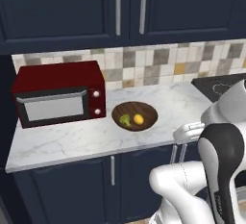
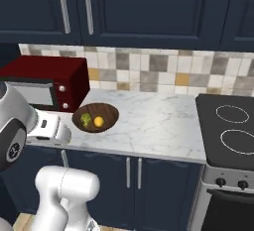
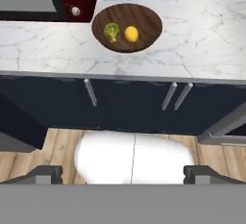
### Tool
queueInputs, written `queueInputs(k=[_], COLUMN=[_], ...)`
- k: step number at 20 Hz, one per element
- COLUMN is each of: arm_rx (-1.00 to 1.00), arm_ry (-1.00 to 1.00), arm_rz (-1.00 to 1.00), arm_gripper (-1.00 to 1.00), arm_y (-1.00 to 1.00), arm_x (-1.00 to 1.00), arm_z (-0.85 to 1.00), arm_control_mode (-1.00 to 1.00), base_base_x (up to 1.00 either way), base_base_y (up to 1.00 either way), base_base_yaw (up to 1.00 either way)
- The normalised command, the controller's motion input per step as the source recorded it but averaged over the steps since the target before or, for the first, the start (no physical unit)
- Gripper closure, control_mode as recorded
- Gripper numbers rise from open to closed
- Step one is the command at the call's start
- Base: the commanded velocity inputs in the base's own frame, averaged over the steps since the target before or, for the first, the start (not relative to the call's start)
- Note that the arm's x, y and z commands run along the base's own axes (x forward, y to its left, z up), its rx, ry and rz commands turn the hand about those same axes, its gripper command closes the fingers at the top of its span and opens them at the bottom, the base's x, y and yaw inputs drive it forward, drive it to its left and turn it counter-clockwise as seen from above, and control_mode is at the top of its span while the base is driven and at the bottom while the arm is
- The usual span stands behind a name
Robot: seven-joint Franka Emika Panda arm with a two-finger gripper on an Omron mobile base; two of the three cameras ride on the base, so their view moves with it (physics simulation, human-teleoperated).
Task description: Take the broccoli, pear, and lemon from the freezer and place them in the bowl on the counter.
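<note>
bowl (image 1: 135, 116): on the marble counter (image 1: 72, 141), just right of the red microwave (image 1: 57, 93)
broccoli (image 1: 125, 119): in the bowl, left half
lemon (image 1: 138, 119): in the bowl, beside the broccoli
gripper (image 3: 123, 174): fingers spread wide, empty, in front of the counter
stove (image 2: 230, 131): right end of the counter
cabinets (image 2: 134, 175): navy doors below the worktop

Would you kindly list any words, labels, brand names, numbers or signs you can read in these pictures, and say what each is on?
No readable text anywhere.
Microwave: no brand or button labels legible.
Stove: knobs unmarked, burner rings only.
Bowl: plain wood grain.
</note>
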Motion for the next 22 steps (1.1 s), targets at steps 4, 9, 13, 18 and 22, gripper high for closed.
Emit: queueInputs(k=[4,9,13,18,22], arm_rx=[0.00,0.00,0.00,0.00,0.00], arm_ry=[0.00,0.00,0.00,0.00,0.00], arm_rz=[0.00,0.00,0.00,0.00,0.00], arm_gripper=[-1.00,-1.00,-1.00,-1.00,-1.00], arm_y=[0.00,0.00,0.00,0.00,0.00], arm_x=[0.00,0.00,0.00,0.00,0.00], arm_z=[0.00,0.00,0.00,0.00,0.00], arm_control_mode=[1.00,1.00,1.00,1.00,1.00], base_base_x=[-0.91,-0.32,-0.17,-0.01,0.01], base_base_y=[0.50,0.98,1.00,1.00,1.00], base_base_yaw=[0.00,0.00,0.00,0.00,0.00])
